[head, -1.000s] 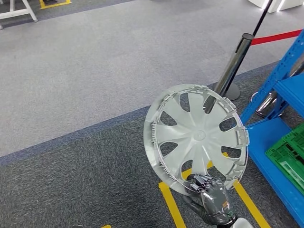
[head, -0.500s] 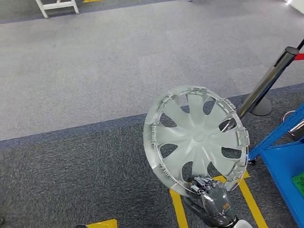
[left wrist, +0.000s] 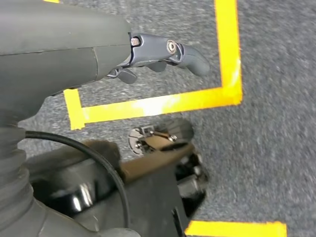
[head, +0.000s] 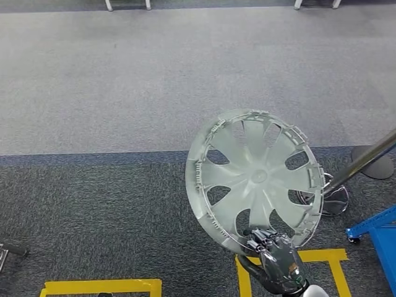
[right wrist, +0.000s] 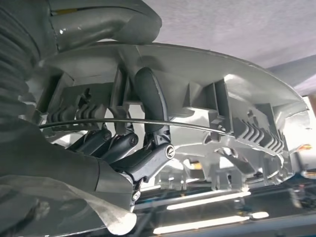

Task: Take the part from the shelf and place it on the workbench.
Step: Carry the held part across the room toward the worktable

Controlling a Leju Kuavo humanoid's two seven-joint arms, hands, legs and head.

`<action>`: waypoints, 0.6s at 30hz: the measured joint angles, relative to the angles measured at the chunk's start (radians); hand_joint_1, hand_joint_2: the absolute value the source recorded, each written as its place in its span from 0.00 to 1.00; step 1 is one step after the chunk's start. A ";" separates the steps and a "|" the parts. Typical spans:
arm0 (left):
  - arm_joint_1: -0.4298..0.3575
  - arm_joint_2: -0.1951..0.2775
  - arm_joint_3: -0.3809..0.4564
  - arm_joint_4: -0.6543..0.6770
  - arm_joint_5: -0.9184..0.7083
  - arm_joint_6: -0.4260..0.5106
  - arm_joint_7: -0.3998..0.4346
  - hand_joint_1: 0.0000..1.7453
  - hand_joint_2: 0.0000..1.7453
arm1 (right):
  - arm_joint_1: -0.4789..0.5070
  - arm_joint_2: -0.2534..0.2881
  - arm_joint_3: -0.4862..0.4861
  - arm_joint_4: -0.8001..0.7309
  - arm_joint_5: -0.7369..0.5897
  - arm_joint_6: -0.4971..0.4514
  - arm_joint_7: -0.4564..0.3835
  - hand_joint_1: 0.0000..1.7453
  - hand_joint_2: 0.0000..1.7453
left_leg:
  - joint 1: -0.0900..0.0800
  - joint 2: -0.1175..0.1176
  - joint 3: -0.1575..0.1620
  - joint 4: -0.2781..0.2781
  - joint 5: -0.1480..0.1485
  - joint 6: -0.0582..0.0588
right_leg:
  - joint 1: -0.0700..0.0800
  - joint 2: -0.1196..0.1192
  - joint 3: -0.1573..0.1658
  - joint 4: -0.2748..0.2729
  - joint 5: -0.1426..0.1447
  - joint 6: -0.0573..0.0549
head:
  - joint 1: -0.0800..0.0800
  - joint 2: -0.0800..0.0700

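Item: silver wheel cover (head: pixel 254 179), spoked, held up over grey carpet (head: pixel 117 93), inner face toward the head view. Right hand (head: pixel 278 265) grips its lower rim; fingers (right wrist: pixel 149 106) curl over the rim onto the ribbed inner side. Left hand (left wrist: pixel 111 49): holds nothing, fingers extended above yellow floor tape (left wrist: pixel 156 104).

Bright, even light falls on the carpet (head: pixel 117 86) with soft shadows; both wrist views look fairly sharp.
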 joint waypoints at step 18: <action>-0.007 -0.001 -0.013 0.000 -0.019 -0.008 0.012 0.00 1.00 | -0.004 -0.005 -0.003 -0.006 0.015 0.001 -0.021 1.00 1.00 | 0.011 -0.079 -0.052 0.128 -0.076 -0.031 | -0.003 0.123 -0.057 -0.004 0.068 -0.033 | 0.002 0.000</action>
